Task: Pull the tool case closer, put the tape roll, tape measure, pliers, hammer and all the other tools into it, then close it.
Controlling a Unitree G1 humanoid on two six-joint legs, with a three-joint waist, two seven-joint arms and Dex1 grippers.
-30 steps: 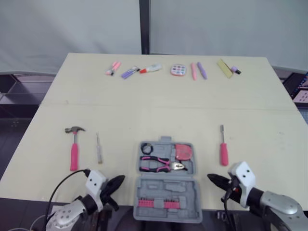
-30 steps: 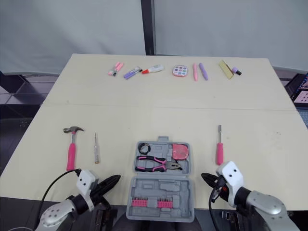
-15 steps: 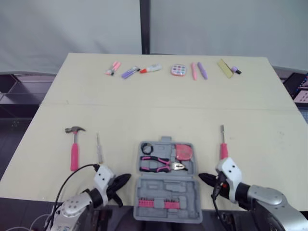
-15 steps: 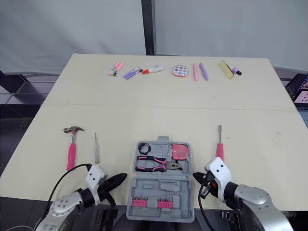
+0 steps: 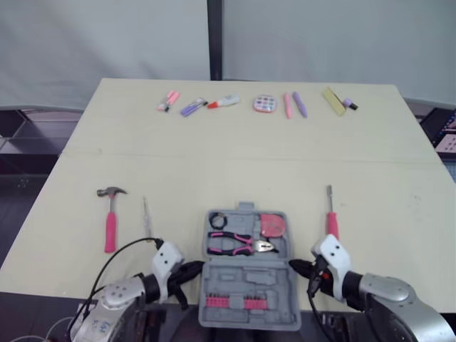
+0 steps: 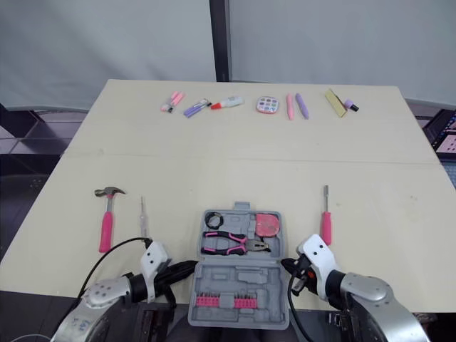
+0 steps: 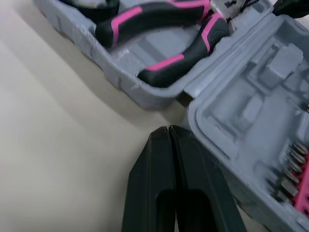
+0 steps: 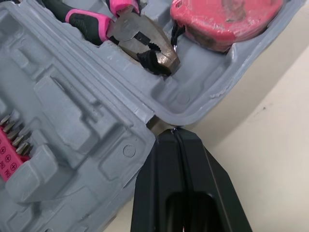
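Both jaws moved in beside tool case (image 6: 239, 274) | together, empty | tape measure (image 8: 227, 19) partly cut off

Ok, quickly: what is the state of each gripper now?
Left gripper: shut, holding nothing, tip beside the tool case.
Right gripper: shut, holding nothing.

Head stereo pair: I look forward and down from near edge of table (image 5: 235, 164); both eyes share whole tabletop, tool case (image 5: 246, 276) low centre. Left wrist cam: very close, looks along left gripper (image 7: 168, 129) at case's hinge corner. Right wrist cam: same closeness, along right gripper (image 8: 175, 131), opposite hinge corner. Both wrist views share pliers (image 7: 169, 63).
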